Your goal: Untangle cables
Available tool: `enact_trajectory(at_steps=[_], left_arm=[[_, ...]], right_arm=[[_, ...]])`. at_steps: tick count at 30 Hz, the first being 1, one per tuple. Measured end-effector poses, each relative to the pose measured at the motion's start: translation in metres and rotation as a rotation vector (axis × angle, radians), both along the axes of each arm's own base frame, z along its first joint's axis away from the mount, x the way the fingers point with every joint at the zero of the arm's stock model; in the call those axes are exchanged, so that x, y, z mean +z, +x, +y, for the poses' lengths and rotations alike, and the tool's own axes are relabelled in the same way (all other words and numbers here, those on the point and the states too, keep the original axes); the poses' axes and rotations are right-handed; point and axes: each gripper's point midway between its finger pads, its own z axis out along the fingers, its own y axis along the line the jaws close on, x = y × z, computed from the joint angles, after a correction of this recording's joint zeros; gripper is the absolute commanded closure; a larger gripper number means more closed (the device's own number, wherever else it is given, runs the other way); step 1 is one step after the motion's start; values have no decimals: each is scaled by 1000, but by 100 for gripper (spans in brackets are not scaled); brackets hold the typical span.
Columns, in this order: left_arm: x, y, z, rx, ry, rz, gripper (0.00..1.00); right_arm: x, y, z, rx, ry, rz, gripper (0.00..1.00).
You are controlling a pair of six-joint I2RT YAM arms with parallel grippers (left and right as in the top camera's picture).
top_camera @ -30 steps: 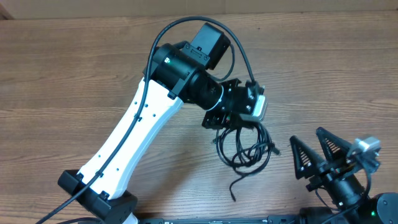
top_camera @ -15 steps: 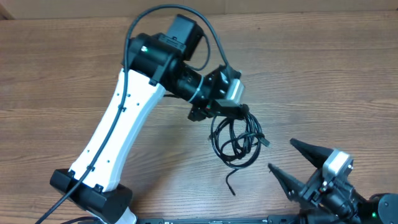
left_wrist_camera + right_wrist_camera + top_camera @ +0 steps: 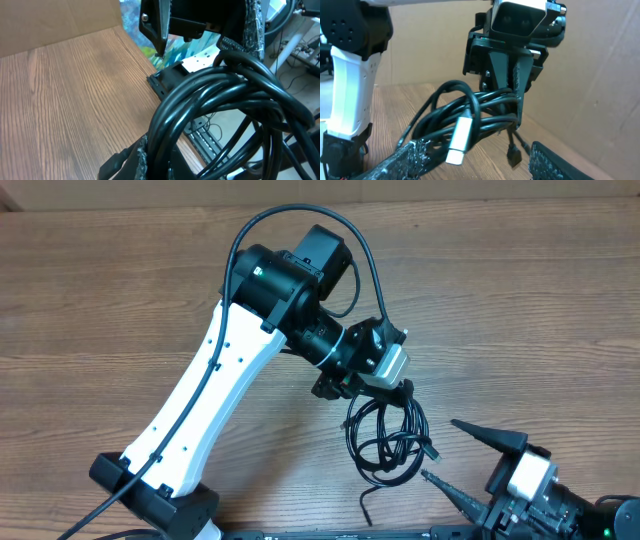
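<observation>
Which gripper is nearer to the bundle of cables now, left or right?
Left. The left gripper is shut on the top of the cables. The right gripper stands open close beside them, not gripping.

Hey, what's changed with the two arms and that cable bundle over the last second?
The left fingers, clamped on the looped bundle of thin black cables, swung left and then back right, carrying it along. The right fingers turned from pointing away across the table to pointing left at the bundle, one tip now close to it. Nothing was let go. The bundle stays held and looped, and the right fingers stay open.
</observation>
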Motion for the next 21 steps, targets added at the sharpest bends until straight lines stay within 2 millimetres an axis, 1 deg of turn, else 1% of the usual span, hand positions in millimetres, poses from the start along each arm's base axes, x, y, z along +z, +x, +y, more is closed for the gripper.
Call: enact_trajectory(at_steps=[7, 10, 15, 16, 18, 21], left_arm=[[-1, 0, 0, -16, -14, -31, 96], [0, 0, 0, -21, -20, -39, 96], [1, -2, -1, -37, -35, -52, 96], [1, -3, -2, -43, -38, -57, 96], [1, -7, -4, -62, -44, -65, 96], [1, -16, -9, -93, -48, -71, 96]], right_arm=[[0, -12, 7, 77, -24, -40, 34], [0, -16, 9, 106, -29, -49, 36], [0, -22, 12, 145, -37, -66, 44], [0, -23, 12, 148, -38, -70, 49], [0, -24, 12, 155, -40, -73, 54], [0, -24, 13, 159, -40, -73, 55]])
